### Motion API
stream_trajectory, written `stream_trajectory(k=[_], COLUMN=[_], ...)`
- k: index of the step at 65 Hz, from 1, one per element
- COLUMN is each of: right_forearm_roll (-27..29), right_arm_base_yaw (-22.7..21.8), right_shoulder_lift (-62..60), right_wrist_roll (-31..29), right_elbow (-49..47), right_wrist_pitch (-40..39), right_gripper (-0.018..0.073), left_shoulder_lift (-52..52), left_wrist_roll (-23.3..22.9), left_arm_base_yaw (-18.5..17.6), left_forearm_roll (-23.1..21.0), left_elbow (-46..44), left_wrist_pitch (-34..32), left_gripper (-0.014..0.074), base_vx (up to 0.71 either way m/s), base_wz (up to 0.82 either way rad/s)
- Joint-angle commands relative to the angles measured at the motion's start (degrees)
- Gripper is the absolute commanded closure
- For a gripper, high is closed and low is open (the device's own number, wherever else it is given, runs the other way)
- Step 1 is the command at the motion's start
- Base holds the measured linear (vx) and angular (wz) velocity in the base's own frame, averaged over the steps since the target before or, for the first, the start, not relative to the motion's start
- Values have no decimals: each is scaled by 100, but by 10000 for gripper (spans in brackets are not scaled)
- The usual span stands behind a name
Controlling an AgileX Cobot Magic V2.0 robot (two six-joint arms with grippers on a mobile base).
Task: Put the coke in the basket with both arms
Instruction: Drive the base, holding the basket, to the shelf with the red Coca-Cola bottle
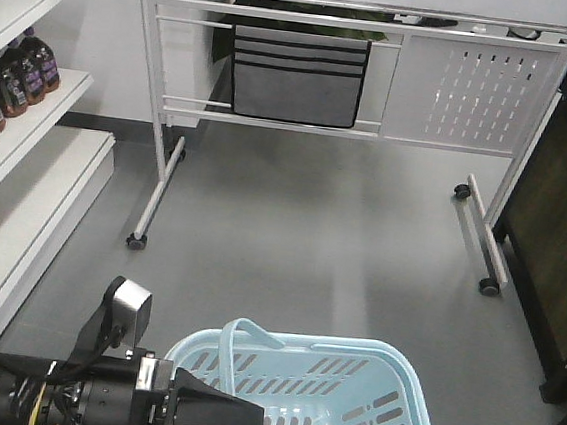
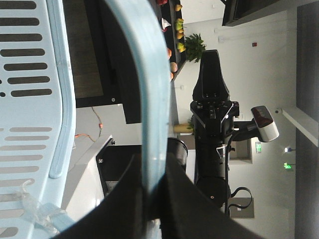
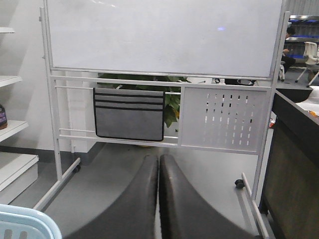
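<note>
My left gripper (image 2: 152, 172) pinches the handle (image 2: 149, 74) of the basket (image 2: 30, 109) at bottom centre — right gripper (image 3: 158, 162) pressed together, basket corner lower left.

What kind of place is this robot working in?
Likely a mock shop set up in a lab or office: white shelves stocked with bottled drinks, a light blue shopping basket, and a wheeled whiteboard on the grey floor.

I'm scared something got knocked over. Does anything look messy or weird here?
Nothing looks spilled or broken. The only unusual sight is the left end effector pinching one handle of the basket, while the right end effector is shut on nothing. The shelf bottles stand upright.
</note>
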Motion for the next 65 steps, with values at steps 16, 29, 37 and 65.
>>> stream_trajectory(k=[16, 29, 37, 65], right_forearm_roll=[-58, -58, -58, -58], right_arm_base_yaw=[-13, -13, -13, -13], right_shoulder_lift=[-82, -82, -82, -82], right_wrist_roll=[-22, -22, -22, -22], right_elbow=[85, 85, 85, 85], right_wrist_pitch=[-401, -401, -401, -401], right_gripper=[564, 564, 564, 564], left_shoulder_lift=[-193, -193, -193, -193], left_wrist_roll=[-5, -5, -5, -5], left_arm_base_yaw=[-31, -31, -31, -31], left_forearm_roll=[-337, -343, -343, -343], left_elbow=[-90, -90, -90, -90], left_wrist_pitch=[-1402, -1402, -1402, -1402], left_gripper=[604, 604, 604, 604], base_vx=[26, 26, 26, 26], base_wz=[-11, -4, 0, 2])
